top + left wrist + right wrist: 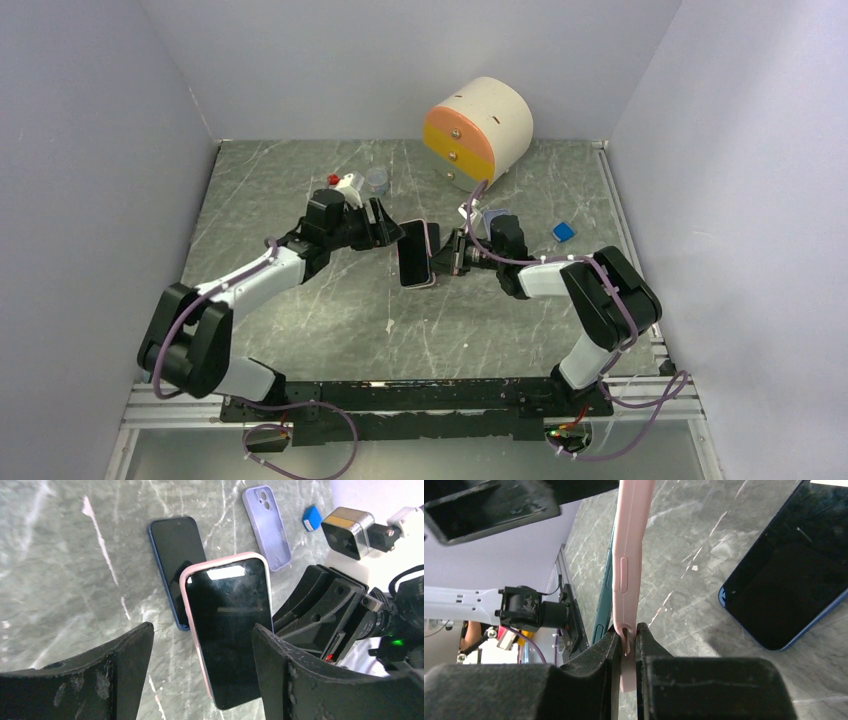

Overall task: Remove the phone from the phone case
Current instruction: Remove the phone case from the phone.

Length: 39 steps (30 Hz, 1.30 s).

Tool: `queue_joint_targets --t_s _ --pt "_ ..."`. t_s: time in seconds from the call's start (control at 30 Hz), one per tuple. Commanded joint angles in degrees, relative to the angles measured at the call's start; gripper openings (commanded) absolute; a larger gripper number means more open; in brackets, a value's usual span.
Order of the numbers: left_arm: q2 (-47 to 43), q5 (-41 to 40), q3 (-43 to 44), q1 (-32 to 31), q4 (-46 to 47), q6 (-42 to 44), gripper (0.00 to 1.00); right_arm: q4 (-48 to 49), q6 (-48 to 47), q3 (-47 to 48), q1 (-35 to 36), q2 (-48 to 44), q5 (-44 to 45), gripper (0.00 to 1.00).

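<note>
A grey marbled table (300,330) is seen inside pale lilac walls (90,150), with a cream-and-orange drawer unit (478,130) set at the far edge. Over the middle of the table the phone (230,630) is held up off the surface, its screen turned toward the left arm. It is partly out of its pink phone case (629,555), and its lower end is seen clear of the rim from the left wrist.

The case is pinched at its edge by the right gripper (628,630), fingers pressed together on the rim, so the screen and the opposite long side are left free for the other arm. The left gripper (388,236) is spread wide, one finger to each side of the phone, and no contact can be made out. This is judged a set-up: the case is anchored by one arm, and the other is lined up to take or push the phone.

A thin dark-green strip is caught beside the pink edge by the right wrist camera. Whether it is the phone's side cannot be told.

Right of centre toward the far edge, a second phone (172,550), dark with a blue rim, is laid flat. An empty lilac case (267,525) is seen just beyond it, and a small blue block (311,517) nearer the right edge. The extraction is judged not yet done.
</note>
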Motion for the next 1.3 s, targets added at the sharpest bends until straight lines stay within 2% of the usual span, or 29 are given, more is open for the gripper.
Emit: queue_joint_targets --t_s 0.0,0.17,0.3,0.57,0.8,1.17,1.27 --pt "-5.6 -14.6 3.8 -3.0 -11.3 7.9 0.76 3.6 2.0 3.1 -0.5 -0.6 0.2 0.0" --pt "-6.5 -27.5 7.3 -15.4 -17.5 16.1 0.77 1.4 3.1 3.8 -0.5 -0.3 0.9 0.0" --pt "-4.7 -35.6 8.5 -23.9 -18.1 20.7 0.77 0.5 4.0 3.7 -0.5 -0.6 1.6 0.0" --pt "2.1 -49.2 12.6 -35.7 -17.6 31.5 0.76 -1.4 3.8 3.6 -0.6 -1.5 2.8 0.0" --pt "8.9 -57.2 16.1 -40.5 -19.1 34.3 0.72 -1.8 3.8 3.6 -0.7 -1.8 2.6 0.0" --pt "12.8 -61.9 17.7 -41.2 -21.2 33.6 0.59 -2.8 3.0 3.4 -1.4 -2.9 2.3 0.0" --pt "13.8 -62.4 17.8 -41.3 -21.6 33.2 0.58 -2.4 3.3 3.4 -1.5 -3.1 1.9 0.0"
